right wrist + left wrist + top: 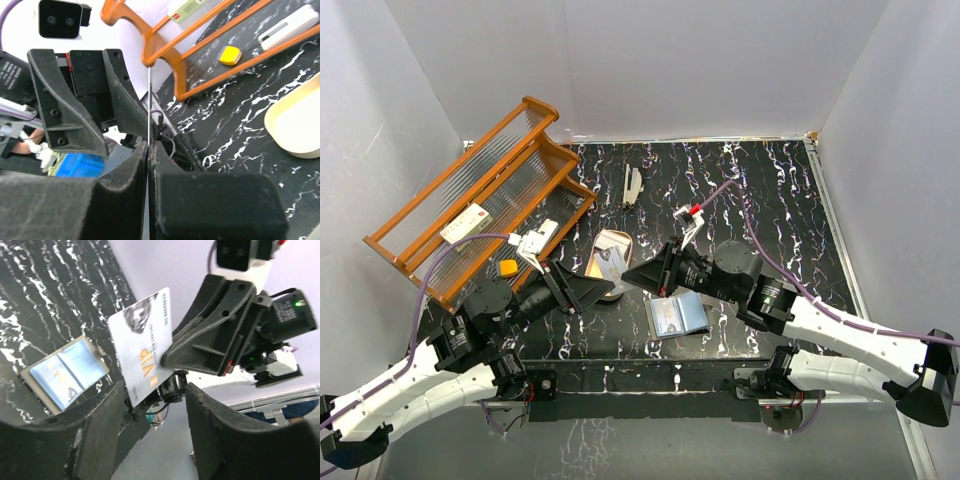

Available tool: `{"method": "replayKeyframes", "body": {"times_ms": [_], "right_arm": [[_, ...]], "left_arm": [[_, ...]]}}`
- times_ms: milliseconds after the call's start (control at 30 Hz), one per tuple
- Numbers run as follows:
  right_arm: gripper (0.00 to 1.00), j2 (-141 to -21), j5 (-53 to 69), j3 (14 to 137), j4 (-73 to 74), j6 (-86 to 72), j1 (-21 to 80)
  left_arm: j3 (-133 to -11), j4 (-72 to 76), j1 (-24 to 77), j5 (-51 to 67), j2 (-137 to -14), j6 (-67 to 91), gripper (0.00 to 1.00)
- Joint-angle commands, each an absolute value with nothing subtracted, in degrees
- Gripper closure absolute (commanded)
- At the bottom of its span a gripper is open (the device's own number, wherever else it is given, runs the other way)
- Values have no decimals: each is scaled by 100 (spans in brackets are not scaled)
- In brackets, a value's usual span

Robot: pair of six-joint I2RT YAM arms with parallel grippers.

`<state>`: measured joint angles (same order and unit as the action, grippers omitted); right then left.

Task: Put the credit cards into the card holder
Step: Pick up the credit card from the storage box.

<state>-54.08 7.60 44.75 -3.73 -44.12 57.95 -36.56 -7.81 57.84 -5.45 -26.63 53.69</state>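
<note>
My right gripper [150, 145] is shut on one white credit card [149, 100], seen edge-on as a thin line between its fingers. In the left wrist view the same card [142, 345] shows orange "VIP" lettering and a portrait, and hangs from the right gripper [167, 357]. My left gripper [155, 395] is open, and the card's lower end is near its left finger [107, 410]. Both grippers meet nose to nose above the table [600, 290] [632, 277]. The card holder [677, 315] lies open on the table, bluish sleeves up; it also shows in the left wrist view [65, 372].
A tan oval tray [611, 243] with something in it sits behind the grippers. An orange rack [480, 195] at the left holds a white box with red marks [468, 222] and a yellow piece [507, 267]. A white object [632, 185] lies farther back.
</note>
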Motion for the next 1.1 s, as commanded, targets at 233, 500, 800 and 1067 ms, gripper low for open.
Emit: {"method": "replayKeyframes", "body": {"times_ms": [233, 500, 800, 1067], "right_arm": [[100, -5274, 1231, 4163, -1268, -4993, 5782], [94, -5143, 1092, 4072, -1188, -5071, 5782], [60, -4810, -269, 4199, 349, -4678, 5783], [54, -5108, -1843, 4689, 2810, -4320, 5783]], "left_arm": [[-3497, 257, 5766, -400, -2628, 5487, 98], [-3420, 399, 5768, -331, -2542, 5334, 100], [-3512, -596, 5770, -574, -2604, 5241, 100], [-3435, -1216, 5766, -688, -2971, 5279, 100]]}}
